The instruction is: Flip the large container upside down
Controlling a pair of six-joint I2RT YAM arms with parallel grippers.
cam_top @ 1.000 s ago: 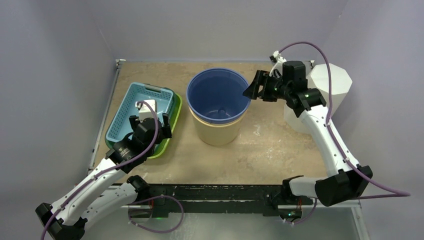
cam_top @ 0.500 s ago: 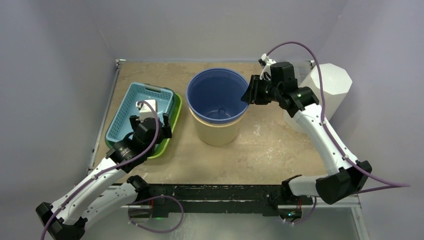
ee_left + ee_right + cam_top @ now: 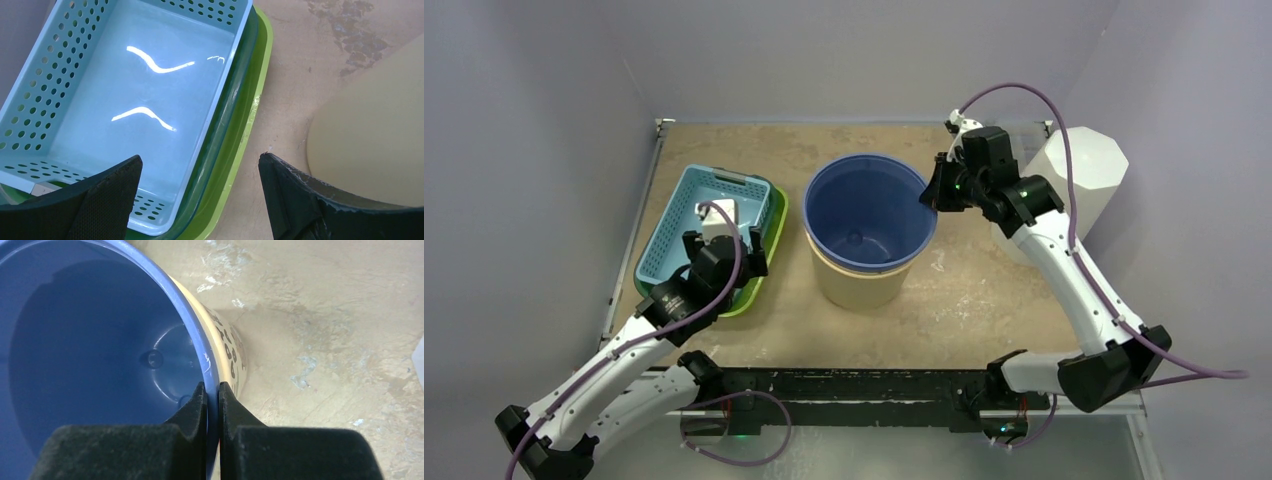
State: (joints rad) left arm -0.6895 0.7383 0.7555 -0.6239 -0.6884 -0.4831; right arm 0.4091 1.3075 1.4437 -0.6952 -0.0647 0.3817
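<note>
The large container [image 3: 864, 215] is a cream bucket with a blue lining, standing upright mid-table with its mouth up. My right gripper [image 3: 936, 190] is shut on its right rim. In the right wrist view, one finger sits inside the blue wall [image 3: 100, 340] and the other outside it, the gripper [image 3: 212, 386] pinching the rim. My left gripper [image 3: 729, 245] hangs open over the right edge of the light blue basket, holding nothing. In the left wrist view, that gripper [image 3: 200, 156] spans the basket edge, with the container's cream side [image 3: 370, 145] at the right.
A light blue perforated basket [image 3: 686, 215] [image 3: 125, 75] sits in a green tray [image 3: 771, 230] [image 3: 245, 115] left of the container. A white faceted object [image 3: 1079, 170] stands at the right edge, behind the right arm. Grey walls enclose the table.
My right gripper closed on the container's rim. The container shifted slightly to the right and nearer. The left arm stayed still.
</note>
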